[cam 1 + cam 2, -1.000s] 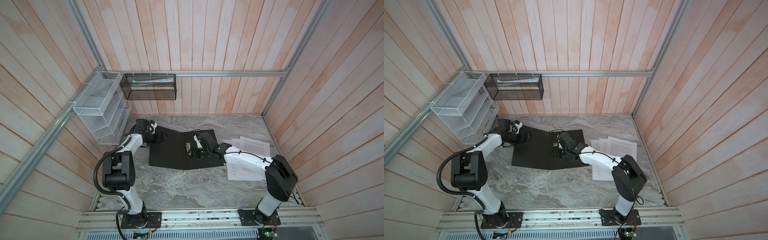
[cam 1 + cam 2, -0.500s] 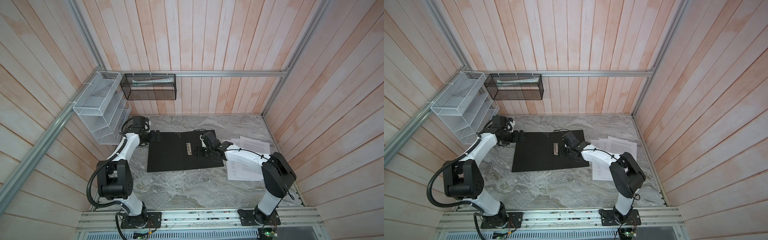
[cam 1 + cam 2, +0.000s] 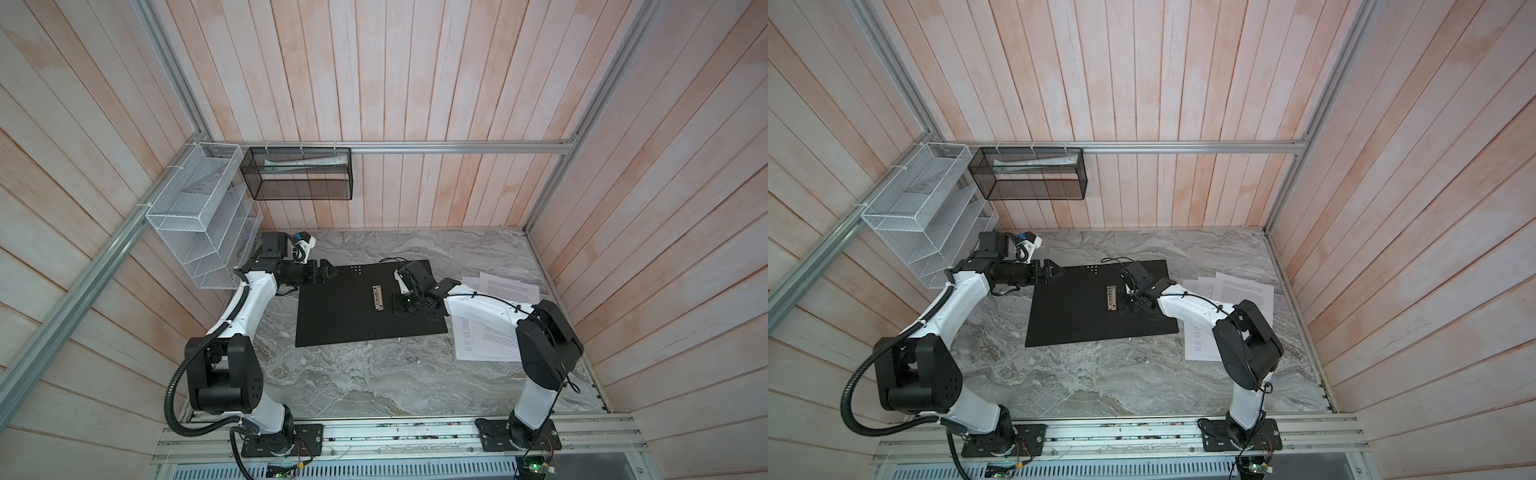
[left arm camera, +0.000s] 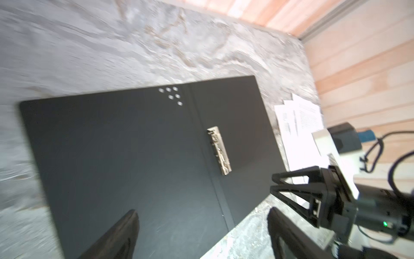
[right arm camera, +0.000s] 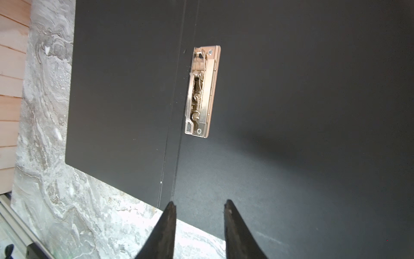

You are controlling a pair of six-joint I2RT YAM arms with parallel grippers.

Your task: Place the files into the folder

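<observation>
Right gripper (image 5: 198, 203): jaws apart | folder (image 5: 291, 112) beneath, clip (image 5: 201, 89) just ahead | left gripper (image 4: 202, 210): wide apart, by folder's corner

Soft, even light from above filled both top views. They were sharp throughout, though the wall planks splayed outward near the edges. The worktop (image 3: 374, 374) carried a faint sheen without hard glare. Motion blur smeared the left wrist view, worst on the worktop and the folder's (image 4: 134, 145) edges. The right wrist view was crisp on the metal clip (image 5: 200, 89). A soft shadow crossed the folder beside it, and the right claw (image 5: 199, 201) was dark and slightly soft.
</observation>
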